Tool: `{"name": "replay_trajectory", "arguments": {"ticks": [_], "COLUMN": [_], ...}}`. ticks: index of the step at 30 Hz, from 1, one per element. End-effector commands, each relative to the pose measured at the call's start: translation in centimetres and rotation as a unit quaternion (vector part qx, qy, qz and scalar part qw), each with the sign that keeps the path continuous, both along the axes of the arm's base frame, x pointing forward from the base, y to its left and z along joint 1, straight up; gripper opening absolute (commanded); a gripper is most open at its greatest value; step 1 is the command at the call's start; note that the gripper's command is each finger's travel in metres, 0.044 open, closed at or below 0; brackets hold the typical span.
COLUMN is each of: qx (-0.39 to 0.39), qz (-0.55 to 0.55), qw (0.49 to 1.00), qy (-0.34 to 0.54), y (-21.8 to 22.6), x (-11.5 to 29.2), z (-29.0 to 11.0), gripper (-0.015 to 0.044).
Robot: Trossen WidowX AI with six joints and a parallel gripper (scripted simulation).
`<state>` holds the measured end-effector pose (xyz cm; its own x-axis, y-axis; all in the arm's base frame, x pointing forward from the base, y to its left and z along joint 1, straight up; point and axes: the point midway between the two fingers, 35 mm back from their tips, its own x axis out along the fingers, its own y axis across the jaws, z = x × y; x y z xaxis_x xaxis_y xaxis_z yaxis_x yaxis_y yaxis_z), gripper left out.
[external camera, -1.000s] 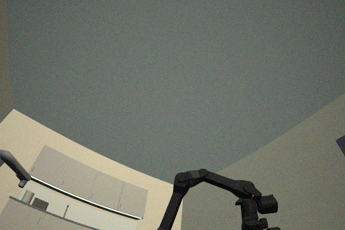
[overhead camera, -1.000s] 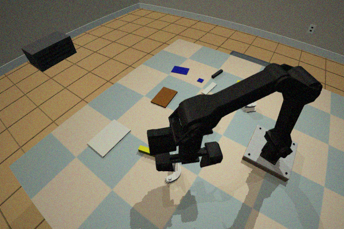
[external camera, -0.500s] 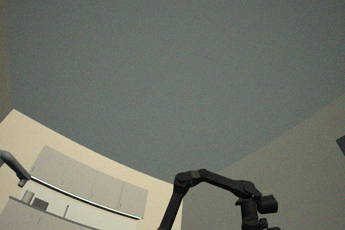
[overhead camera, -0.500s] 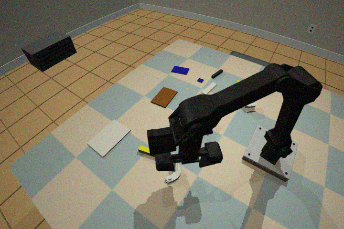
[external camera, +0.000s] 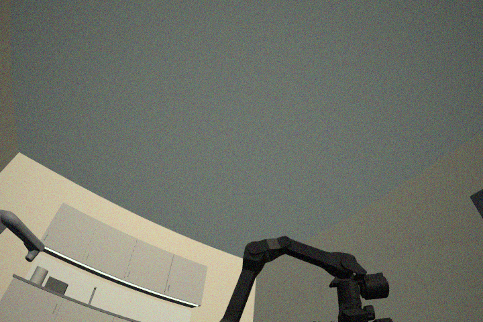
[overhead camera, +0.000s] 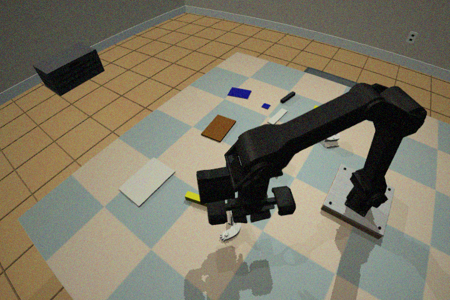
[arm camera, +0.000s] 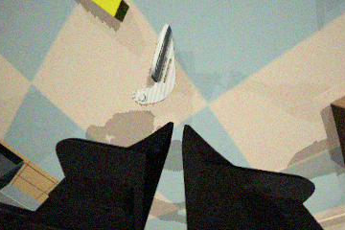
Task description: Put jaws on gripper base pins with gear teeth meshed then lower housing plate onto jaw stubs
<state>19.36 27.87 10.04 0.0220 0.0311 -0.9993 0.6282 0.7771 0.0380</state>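
Observation:
A white curved jaw [overhead camera: 234, 231] [arm camera: 167, 90] with small teeth at one end and a grey upright part lies on the checkered table top. My gripper [overhead camera: 249, 217] [arm camera: 178, 127] hangs above the table beside this jaw and does not touch it. Its fingers are almost together, with a narrow gap and nothing between them. A small white and grey part [overhead camera: 332, 142] stands beyond the forearm, partly hidden; I cannot tell which part it is. I cannot make out the base pins, the other jaw or the housing plate with certainty.
A yellow block [overhead camera: 192, 197] [arm camera: 107, 6] lies close to the jaw. A pale flat plate [overhead camera: 147, 182], a brown plate [overhead camera: 218, 128], two blue pieces [overhead camera: 239, 92] [overhead camera: 265, 105], a pale strip [overhead camera: 279, 115] and a black bar [overhead camera: 287, 97] lie farther off. The arm's base plate [overhead camera: 339, 187] is at the right.

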Motion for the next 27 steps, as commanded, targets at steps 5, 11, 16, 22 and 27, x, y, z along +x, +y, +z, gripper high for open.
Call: {"name": "replay_trajectory", "arguments": {"ticks": [5, 11, 16, 22, 27], "qx": [0.000, 0.000, 0.000, -0.001, -0.001], "qz": [0.000, 0.000, -0.023, -0.078, -0.078], "qw": [1.000, 1.000, 1.000, 0.997, 0.997], "qy": [0.000, 0.000, 0.000, -0.001, 0.000], "y": [0.0, 0.0, -0.1, -0.7, -0.7], "x": [0.0, 0.0, 1.5, 5.2, 5.2], "z": [0.0, 0.0, 0.4, 1.2, -0.8], "gripper": [0.0000, 0.0000, 0.0105, 0.0263, 0.0394]}}
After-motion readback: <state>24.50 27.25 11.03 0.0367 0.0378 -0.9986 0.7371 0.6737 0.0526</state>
